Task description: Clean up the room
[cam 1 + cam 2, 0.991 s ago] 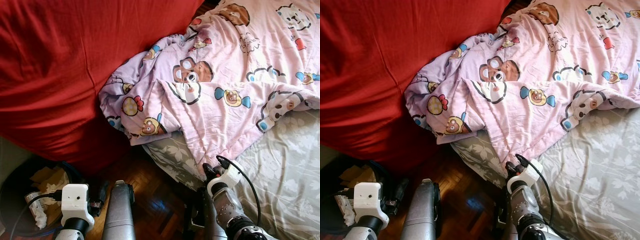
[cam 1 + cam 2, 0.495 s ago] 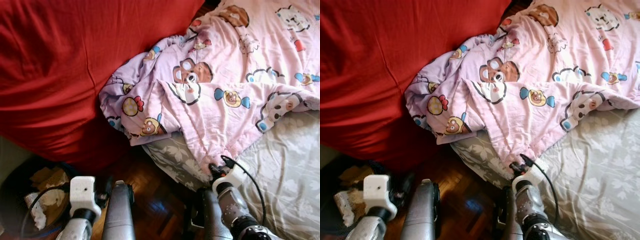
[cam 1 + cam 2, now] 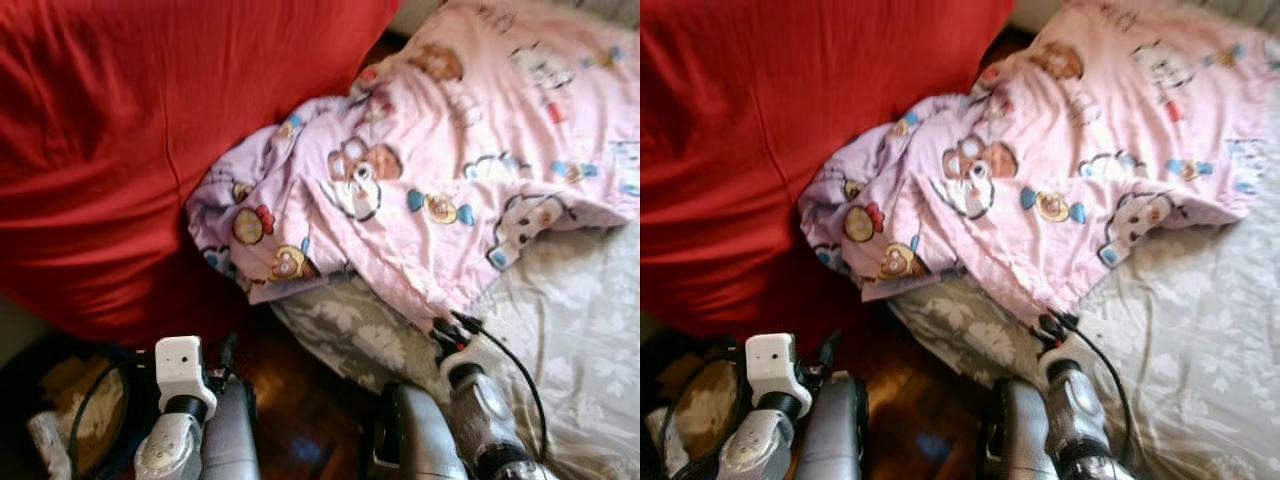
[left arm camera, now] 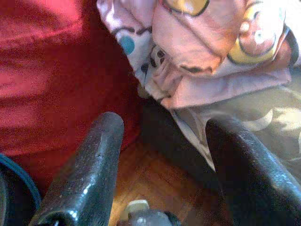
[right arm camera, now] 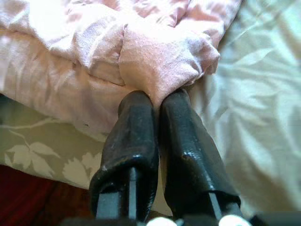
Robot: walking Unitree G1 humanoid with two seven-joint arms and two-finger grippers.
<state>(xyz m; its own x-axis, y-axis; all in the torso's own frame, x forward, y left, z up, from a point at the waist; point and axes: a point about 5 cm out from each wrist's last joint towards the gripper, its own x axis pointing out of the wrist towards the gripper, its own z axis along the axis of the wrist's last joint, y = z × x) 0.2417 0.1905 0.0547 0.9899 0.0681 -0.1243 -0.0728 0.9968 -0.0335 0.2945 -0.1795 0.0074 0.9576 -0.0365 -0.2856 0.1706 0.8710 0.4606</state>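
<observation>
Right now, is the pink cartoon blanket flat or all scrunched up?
Scrunched up: the pink cartoon blanket lies bunched in folds on the grey leafy bedsheet.

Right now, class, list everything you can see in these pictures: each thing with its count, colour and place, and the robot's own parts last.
Blanket: one, pink with cartoon bears and sweets, rumpled across the bed, its near corner pinched by the right claw.
Bed sheet: one, grey-green with a pale leaf print, covering the bed under the blanket.
Red cover: one, large and red, to the left of the bed.
Bin: one, dark, on the floor at lower left, with crumpled paper inside.
Floor: dark wood, between the bin and the bed.
Left claw: one, black fingers apart, low over the floor by the bed's edge.
Right claw: one, black fingers closed on the blanket's corner.
</observation>
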